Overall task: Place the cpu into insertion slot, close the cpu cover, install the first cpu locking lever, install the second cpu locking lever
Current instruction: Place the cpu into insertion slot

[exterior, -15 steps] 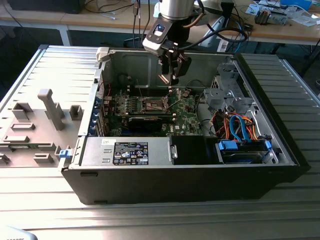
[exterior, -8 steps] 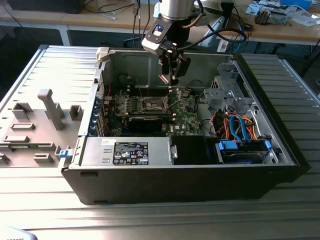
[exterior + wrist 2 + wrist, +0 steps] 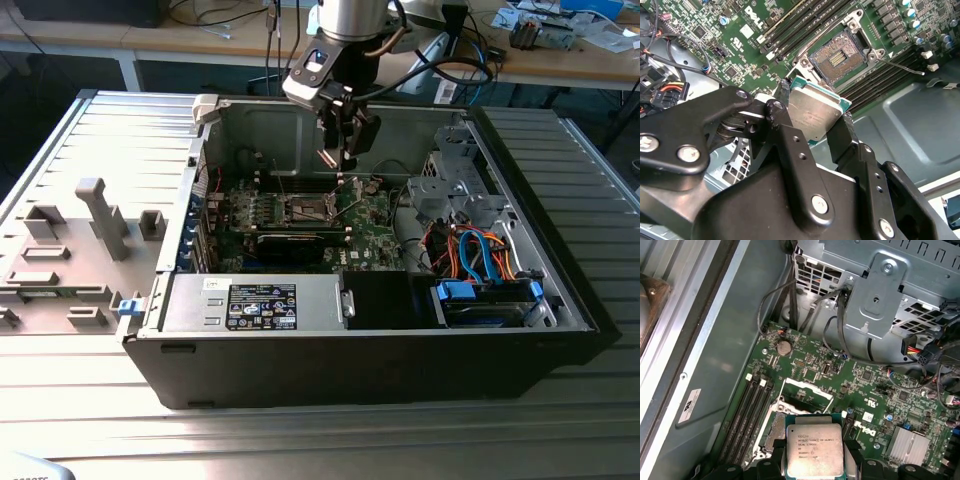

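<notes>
The cpu [image 3: 815, 112] is pinched by 2 opposite edges between the fingers [image 3: 790, 140], lid side up, hanging over the green motherboard [image 3: 740, 50] close to the bare insertion slot [image 3: 837, 57], I'd guess so it can go down flat.

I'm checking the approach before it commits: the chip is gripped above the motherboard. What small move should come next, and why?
Likely a slow, short descent toward the insertion slot. The gripper is shut on the cpu, held well above the green board; the slot lies bare, its contacts exposed, with nothing seated in it.
</notes>
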Robot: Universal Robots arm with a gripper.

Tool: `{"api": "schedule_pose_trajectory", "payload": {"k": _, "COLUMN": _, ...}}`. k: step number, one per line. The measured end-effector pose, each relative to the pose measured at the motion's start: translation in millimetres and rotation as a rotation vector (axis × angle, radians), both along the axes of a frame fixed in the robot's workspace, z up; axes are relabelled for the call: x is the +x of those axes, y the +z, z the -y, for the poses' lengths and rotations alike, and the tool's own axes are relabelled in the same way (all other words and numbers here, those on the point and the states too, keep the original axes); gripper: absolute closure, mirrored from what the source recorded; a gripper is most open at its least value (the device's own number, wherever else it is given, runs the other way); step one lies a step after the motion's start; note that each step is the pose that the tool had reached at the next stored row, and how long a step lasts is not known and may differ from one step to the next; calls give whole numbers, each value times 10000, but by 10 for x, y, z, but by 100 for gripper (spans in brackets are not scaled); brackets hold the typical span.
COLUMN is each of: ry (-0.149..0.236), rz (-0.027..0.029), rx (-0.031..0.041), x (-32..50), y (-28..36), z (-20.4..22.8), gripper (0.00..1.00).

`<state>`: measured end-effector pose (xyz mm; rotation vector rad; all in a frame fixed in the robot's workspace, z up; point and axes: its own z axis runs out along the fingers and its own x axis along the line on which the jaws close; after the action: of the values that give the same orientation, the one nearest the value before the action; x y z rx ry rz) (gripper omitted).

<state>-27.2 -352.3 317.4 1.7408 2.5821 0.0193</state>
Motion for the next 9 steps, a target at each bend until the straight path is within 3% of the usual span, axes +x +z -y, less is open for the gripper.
{"api": "schedule_pose_trajectory", "payload": {"k": 9, "ry": -245, "rz": 0, "rx": 0, "x": 0, "y": -11, "z": 0, "gripper": 45}}
